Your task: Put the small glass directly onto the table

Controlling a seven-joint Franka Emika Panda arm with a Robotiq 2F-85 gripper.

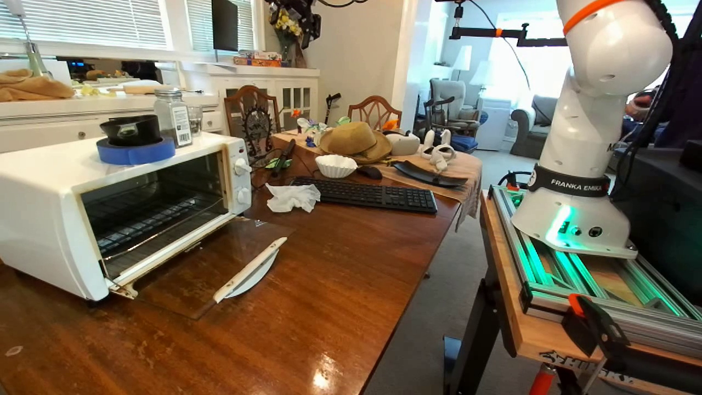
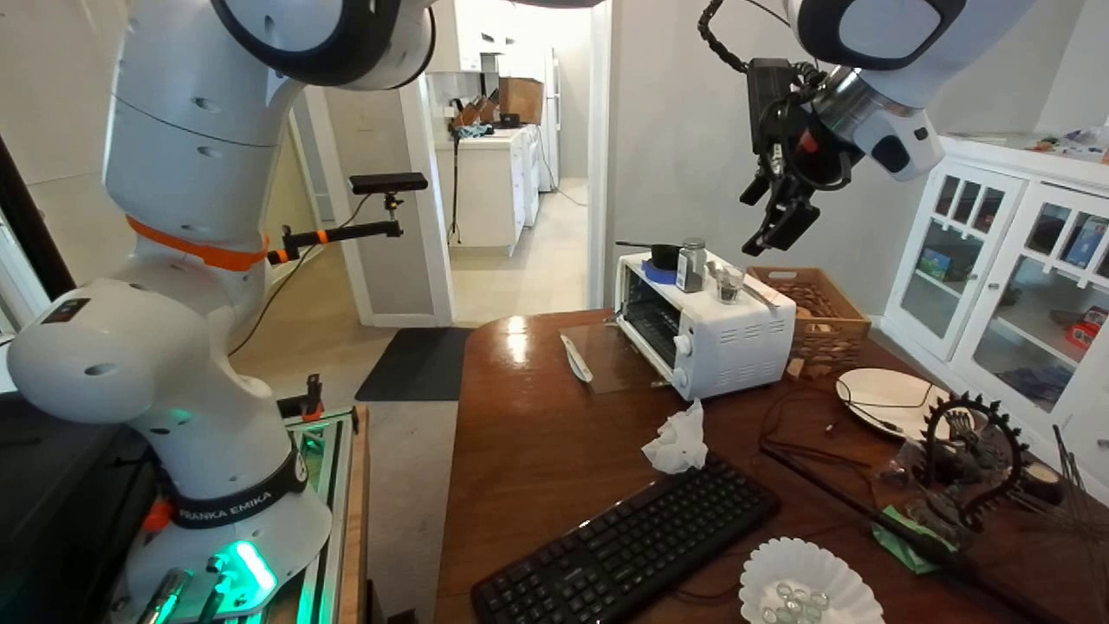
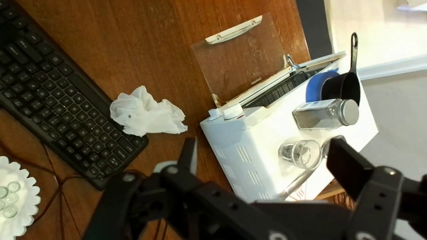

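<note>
In an exterior view, the arm (image 2: 186,173) rises at left, beside the table (image 2: 511,503). On it lie a keyboard (image 2: 624,542), near, and a tissue (image 2: 678,442) at its far end. Farther off is the oven (image 2: 736,351), its door (image 2: 609,355) down; on top, left to right: a pan (image 2: 665,257) on blue tape (image 2: 657,274), a jar (image 2: 690,269) and, just beside it, the glass (image 2: 729,286), upright. The gripper (image 2: 755,218) hangs higher, apart from the glass, spread wide in the wrist view. At right are a basket (image 2: 827,342) and, nearer, a plate (image 2: 877,390).

The table (image 1: 334,274) is reddish-brown, the toaster oven (image 2: 736,342) white.
</note>
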